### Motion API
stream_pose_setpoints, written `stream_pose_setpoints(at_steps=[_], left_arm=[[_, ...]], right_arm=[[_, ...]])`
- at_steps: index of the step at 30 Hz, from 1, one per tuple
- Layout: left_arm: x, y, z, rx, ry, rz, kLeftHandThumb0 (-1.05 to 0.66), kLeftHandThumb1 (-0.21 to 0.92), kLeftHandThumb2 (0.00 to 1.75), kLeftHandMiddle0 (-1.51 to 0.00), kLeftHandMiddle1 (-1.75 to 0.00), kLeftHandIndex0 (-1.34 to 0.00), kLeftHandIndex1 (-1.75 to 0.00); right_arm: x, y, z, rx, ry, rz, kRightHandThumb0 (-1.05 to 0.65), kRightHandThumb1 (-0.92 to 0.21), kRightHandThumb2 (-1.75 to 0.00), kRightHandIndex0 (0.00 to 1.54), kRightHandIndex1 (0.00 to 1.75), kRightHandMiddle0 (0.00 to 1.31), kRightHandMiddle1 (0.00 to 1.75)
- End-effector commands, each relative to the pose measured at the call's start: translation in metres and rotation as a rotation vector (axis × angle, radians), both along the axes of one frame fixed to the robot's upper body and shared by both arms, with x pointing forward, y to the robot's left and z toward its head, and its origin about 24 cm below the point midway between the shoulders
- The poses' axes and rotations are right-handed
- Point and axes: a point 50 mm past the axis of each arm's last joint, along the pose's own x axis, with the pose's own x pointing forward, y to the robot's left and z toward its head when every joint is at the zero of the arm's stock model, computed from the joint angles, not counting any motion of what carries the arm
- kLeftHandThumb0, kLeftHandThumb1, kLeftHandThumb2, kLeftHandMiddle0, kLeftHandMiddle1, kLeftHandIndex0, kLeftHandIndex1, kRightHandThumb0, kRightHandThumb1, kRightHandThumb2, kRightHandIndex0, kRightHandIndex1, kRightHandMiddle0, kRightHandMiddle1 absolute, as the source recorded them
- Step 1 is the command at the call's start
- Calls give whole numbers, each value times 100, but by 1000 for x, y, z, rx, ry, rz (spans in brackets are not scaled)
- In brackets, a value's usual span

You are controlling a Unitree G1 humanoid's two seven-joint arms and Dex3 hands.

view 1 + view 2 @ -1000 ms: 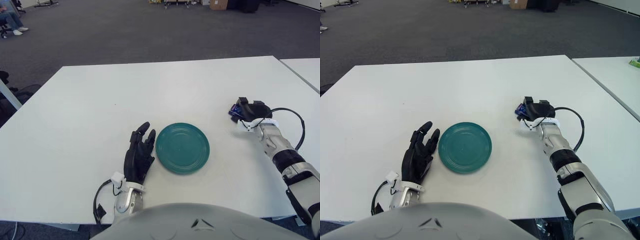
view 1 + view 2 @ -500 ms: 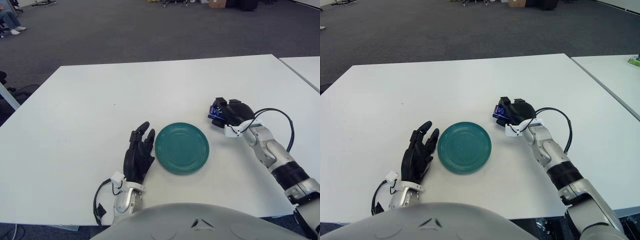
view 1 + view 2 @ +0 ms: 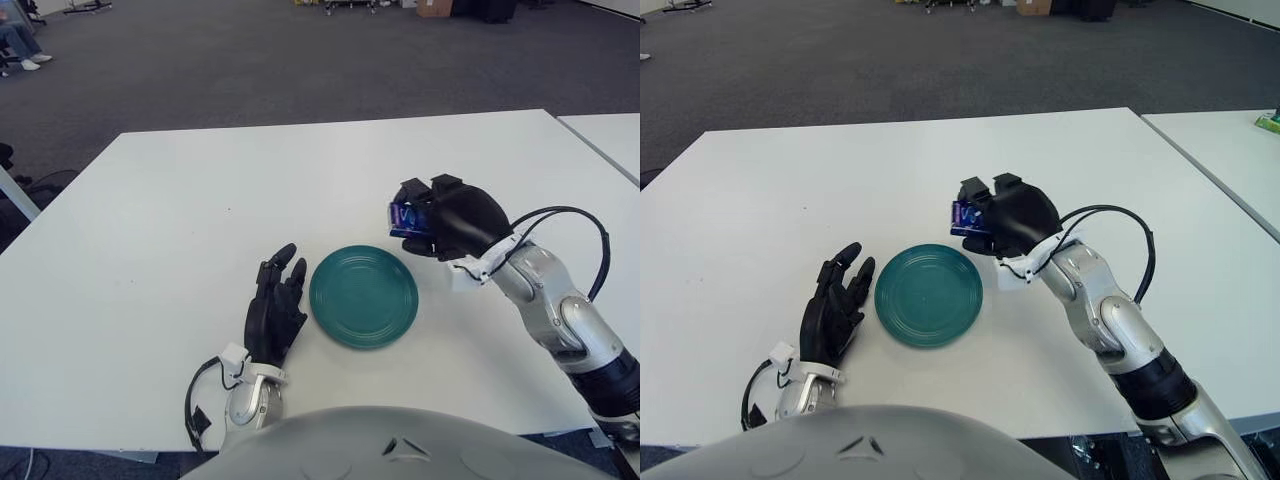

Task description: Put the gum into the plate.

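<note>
A round teal plate [image 3: 364, 296] lies on the white table [image 3: 150, 220], near its front edge. My right hand [image 3: 440, 218] is raised above the table, just past the plate's far right rim. Its fingers are shut on a small blue pack of gum [image 3: 405, 217], which sticks out on the hand's left side. It shows in the right eye view too [image 3: 966, 215]. My left hand [image 3: 276, 305] rests on its edge on the table just left of the plate, fingers relaxed and empty.
A second white table [image 3: 610, 140] stands to the right, across a narrow gap. Dark carpet floor lies beyond the table's far edge. A black cable [image 3: 560, 215] loops from my right wrist.
My right hand has lifted off the table with the gum and moved left and nearer, from well right of the plate to just above its far right rim. The left hand has not moved.
</note>
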Motion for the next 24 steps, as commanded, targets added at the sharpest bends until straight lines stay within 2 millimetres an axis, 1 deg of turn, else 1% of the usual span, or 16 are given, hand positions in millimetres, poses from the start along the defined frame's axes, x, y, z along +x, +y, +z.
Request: stream_pose_setpoints(at_steps=[1, 4, 8, 13, 17, 20, 21, 24], left_arm=[[5, -3, -4, -20, 39, 8, -98, 92, 95, -36, 0, -9, -94], [5, -4, -4, -21, 41, 8, -98, 92, 95, -36, 0, -7, -93], [7, -5, -3, -17, 31, 2, -98, 92, 96, -35, 0, -6, -93], [8, -6, -2, -11, 21, -5, -97, 92, 96, -35, -1, -6, -93], [8, -7, -2, -9, 26, -8, -96, 92, 97, -36, -1, -6, -94], [7, -7, 0, 20, 5, -6, -96, 92, 98, -36, -1, -5, -93], [7, -8, 1, 29, 0, -4, -95, 92, 98, -36, -1, -5, -93], [5, -9, 4, 53, 9, 15, -95, 92, 99, -37, -1, -4, -93]], right_arm=[[-8, 9, 4, -32, 28, 26, -46, -92, -69, 107, 175, 82, 175], [-15, 15, 6, -32, 41, 49, -46, -91, -68, 108, 175, 83, 175], [-27, 29, 10, -30, 69, 112, -46, -90, -68, 108, 175, 84, 175], [-35, 43, 14, -72, 102, 192, -46, -88, -69, 115, 175, 86, 175], [-38, 47, 14, -94, 123, 226, -47, -87, -70, 117, 175, 85, 175], [-42, 53, 7, -96, 150, 269, -47, -86, -70, 117, 175, 81, 175], [-43, 55, 5, -97, 155, 278, -45, -75, -82, 114, 175, 68, 175], [-45, 63, -7, -114, 183, 303, -43, -60, -98, 111, 175, 53, 175]])
